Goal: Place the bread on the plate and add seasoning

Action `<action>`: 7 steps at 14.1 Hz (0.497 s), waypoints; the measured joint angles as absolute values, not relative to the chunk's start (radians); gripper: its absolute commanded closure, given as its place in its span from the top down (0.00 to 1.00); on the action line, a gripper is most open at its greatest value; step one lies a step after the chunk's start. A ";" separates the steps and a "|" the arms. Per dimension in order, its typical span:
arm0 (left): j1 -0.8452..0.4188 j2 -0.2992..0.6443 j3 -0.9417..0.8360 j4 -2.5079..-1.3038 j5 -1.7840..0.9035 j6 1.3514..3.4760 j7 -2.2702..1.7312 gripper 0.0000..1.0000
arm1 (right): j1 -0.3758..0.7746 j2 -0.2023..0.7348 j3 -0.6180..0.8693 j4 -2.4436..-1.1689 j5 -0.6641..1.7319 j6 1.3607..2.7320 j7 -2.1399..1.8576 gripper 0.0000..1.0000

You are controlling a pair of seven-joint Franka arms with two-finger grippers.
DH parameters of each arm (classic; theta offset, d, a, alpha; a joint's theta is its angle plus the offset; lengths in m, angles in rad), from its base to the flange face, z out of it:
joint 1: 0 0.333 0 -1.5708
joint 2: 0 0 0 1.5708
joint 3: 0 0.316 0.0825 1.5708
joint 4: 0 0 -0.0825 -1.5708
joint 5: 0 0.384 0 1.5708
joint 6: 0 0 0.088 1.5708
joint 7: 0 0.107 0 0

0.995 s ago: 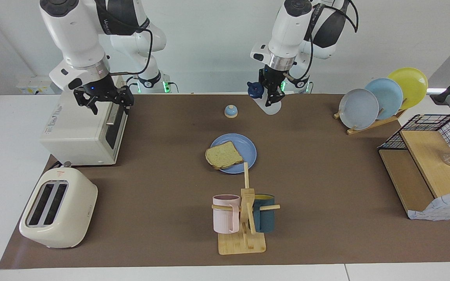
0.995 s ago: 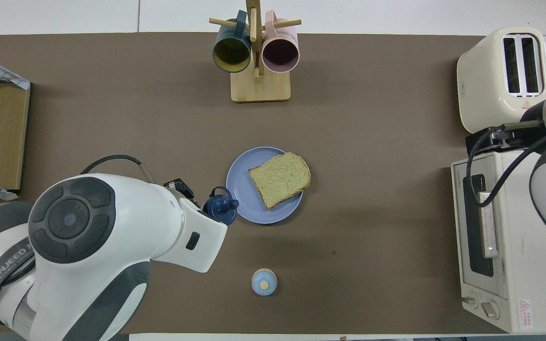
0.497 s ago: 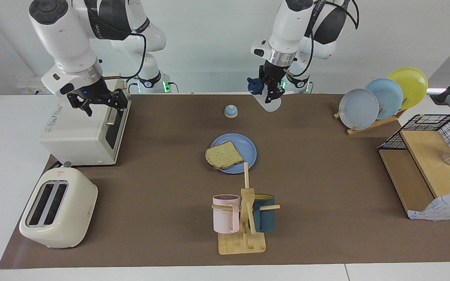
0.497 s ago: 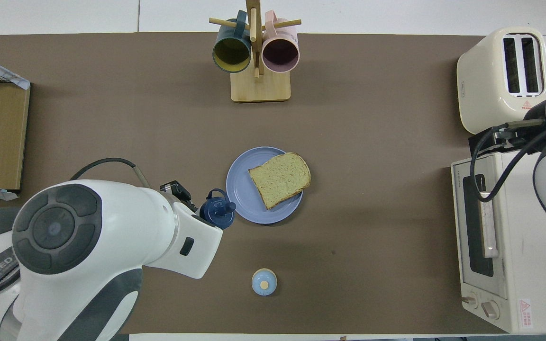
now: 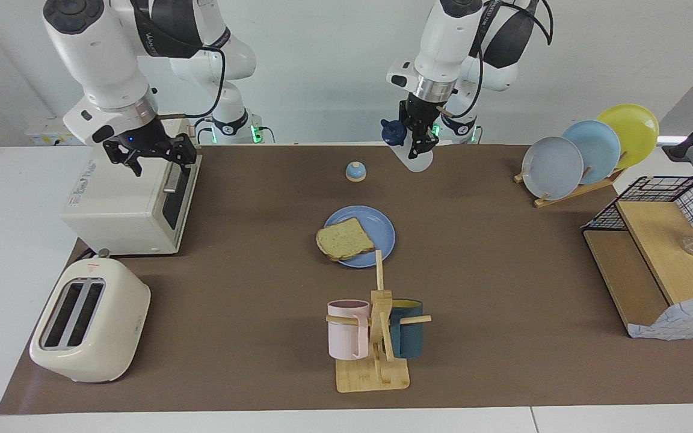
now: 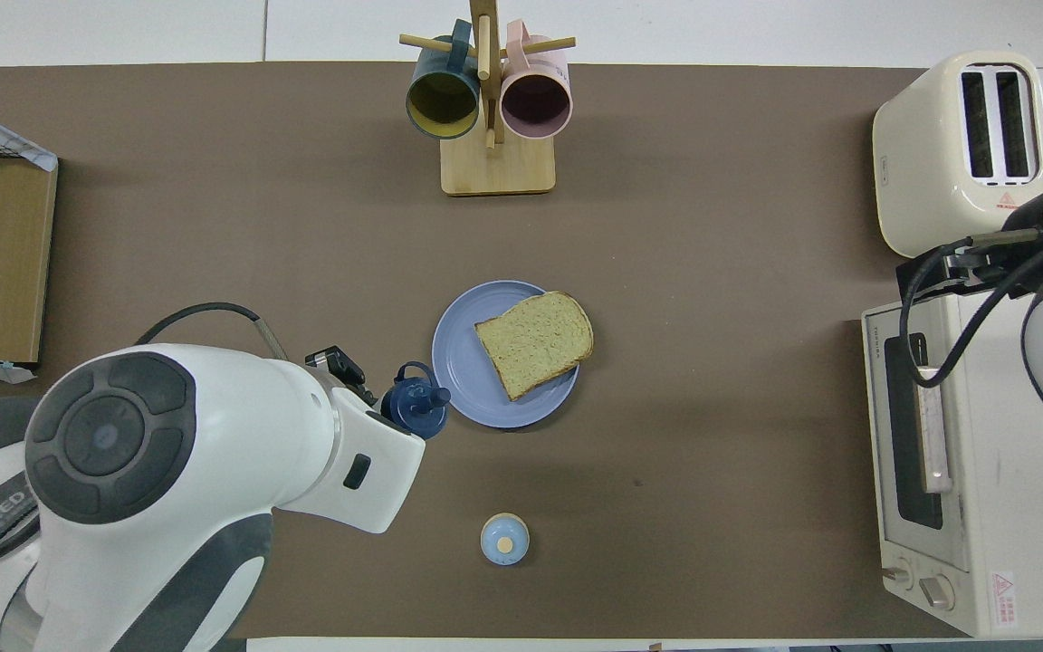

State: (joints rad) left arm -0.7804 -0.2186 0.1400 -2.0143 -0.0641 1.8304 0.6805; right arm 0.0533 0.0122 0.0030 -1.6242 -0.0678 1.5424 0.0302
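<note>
A slice of bread (image 5: pixel 344 239) lies on the blue plate (image 5: pixel 382 231) at mid-table, one corner overhanging the rim. The left gripper (image 5: pixel 417 144), raised above the table near the robots' edge, is clamped on the tilted seasoning bottle (image 5: pixel 409 155), its navy cap (image 6: pixel 416 403) showing just beside the plate from overhead. The right gripper (image 5: pixel 149 155) hangs above the toaster oven (image 5: pixel 130 201), jaws apart and holding nothing.

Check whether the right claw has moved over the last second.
No. The right claw, open, has stayed practically still above the toaster oven, at the same height as before.
</note>
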 measured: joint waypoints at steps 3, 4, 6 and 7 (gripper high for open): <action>-0.780 -0.219 0.140 -2.014 -0.064 1.830 0.681 0.00 | 0.054 0.012 0.003 -1.624 -0.068 1.542 0.030 1.00; -0.780 -0.219 0.140 -2.015 -0.064 1.830 0.681 0.00 | 0.054 0.012 0.003 -1.624 -0.068 1.542 0.030 1.00; -0.780 -0.219 0.140 -2.015 -0.064 1.830 0.681 0.00 | 0.057 0.012 0.003 -1.624 -0.068 1.542 0.030 1.00; -0.780 -0.219 0.140 -2.015 -0.064 1.830 0.681 0.00 | 0.058 0.012 0.003 -1.624 -0.068 1.542 0.030 1.00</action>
State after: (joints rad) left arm -0.7804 -0.2195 0.1400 -2.0146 -0.0642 1.8303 0.6810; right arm 0.0585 0.0124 0.0033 -1.6242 -0.0677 1.5424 0.0301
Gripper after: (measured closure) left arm 0.564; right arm 0.000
